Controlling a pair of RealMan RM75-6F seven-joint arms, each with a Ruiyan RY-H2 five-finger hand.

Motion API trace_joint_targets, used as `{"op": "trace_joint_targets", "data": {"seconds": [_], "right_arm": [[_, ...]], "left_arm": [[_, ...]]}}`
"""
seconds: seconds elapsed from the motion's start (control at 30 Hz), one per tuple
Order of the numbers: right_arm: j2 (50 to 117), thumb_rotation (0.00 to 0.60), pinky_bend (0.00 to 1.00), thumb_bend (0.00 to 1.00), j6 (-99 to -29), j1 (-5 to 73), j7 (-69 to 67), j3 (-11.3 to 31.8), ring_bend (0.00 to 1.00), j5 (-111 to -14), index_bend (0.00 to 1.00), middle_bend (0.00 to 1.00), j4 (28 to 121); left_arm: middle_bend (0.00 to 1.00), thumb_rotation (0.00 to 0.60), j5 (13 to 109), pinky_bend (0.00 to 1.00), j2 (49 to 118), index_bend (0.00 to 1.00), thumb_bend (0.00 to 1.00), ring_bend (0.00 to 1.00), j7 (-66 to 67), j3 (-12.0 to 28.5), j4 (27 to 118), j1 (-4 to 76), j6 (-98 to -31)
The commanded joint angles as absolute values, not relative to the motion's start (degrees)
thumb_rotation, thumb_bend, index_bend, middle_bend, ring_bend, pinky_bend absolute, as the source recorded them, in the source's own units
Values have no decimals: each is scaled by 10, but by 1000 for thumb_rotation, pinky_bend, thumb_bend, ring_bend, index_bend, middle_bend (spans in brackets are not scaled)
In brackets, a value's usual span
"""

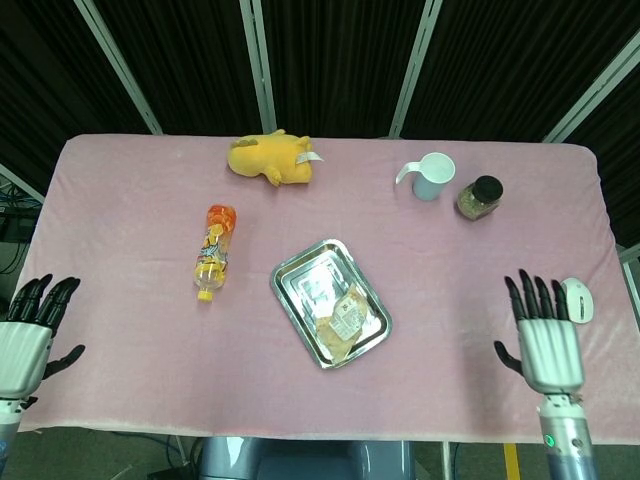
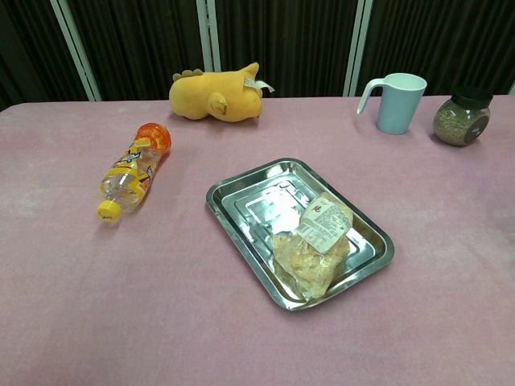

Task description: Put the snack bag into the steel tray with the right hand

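The clear crinkled snack bag [image 2: 314,245] lies inside the shiny rectangular steel tray [image 2: 233,201] on the pink-clothed table [image 1: 120,200]. The right robot hand [image 1: 546,335] hovers well apart, fingers spread, empty; the task looks complete.

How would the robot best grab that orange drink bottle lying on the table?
Probably around the middle of the orange bottle, coming straight down. It lies on its side on the pink cloth, yellow cap toward the robot, so fingers can close across its round body from either long side.
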State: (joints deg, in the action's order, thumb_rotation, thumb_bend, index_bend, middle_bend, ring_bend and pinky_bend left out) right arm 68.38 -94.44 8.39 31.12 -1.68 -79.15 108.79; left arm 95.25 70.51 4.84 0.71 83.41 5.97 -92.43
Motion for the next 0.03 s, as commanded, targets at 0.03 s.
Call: {"op": "trace_joint_targets", "data": {"seconds": [0.03], "right_arm": [[662, 600, 0, 250, -1036, -5, 187, -67, 0, -854, 0, 0, 999]], "left_arm": [[119, 600, 958, 91, 708, 31, 57, 19, 54, 7, 835, 59, -929]]}}
